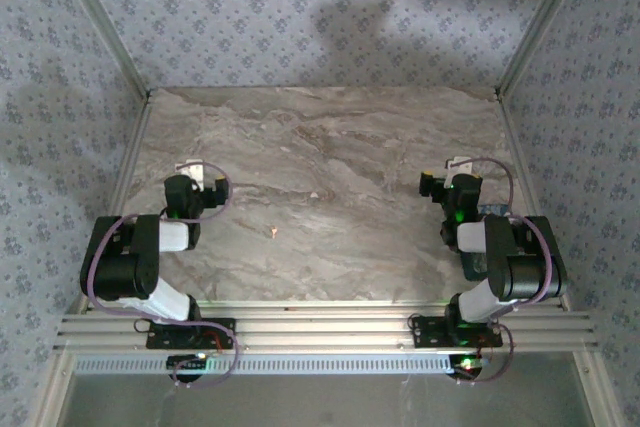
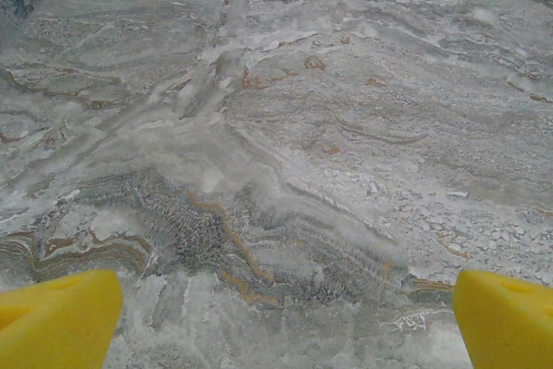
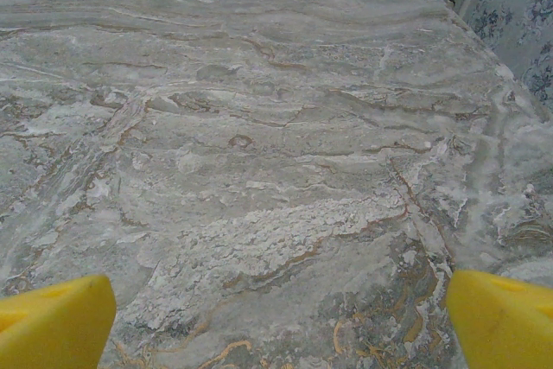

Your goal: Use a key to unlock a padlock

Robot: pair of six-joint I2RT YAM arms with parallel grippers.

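The padlock and the key are out of view. My left gripper (image 1: 200, 173) rests low at the left side of the marble table (image 1: 330, 147), folded back near its base. Its yellow fingertips (image 2: 56, 317) stand far apart, so the left gripper (image 2: 285, 321) is open with bare marble between them. On the right side, my right gripper (image 1: 458, 169) sits in the same folded pose. In the right wrist view the right gripper (image 3: 281, 321) is open too, with its yellow fingertips (image 3: 505, 317) at the frame's corners and nothing between them.
Patterned fabric walls (image 1: 300, 7) with metal corner posts (image 1: 525, 37) enclose the table on three sides. An aluminium rail (image 1: 320, 332) runs along the near edge under both bases. A tiny orange speck (image 1: 273, 233) lies on the marble near the middle.
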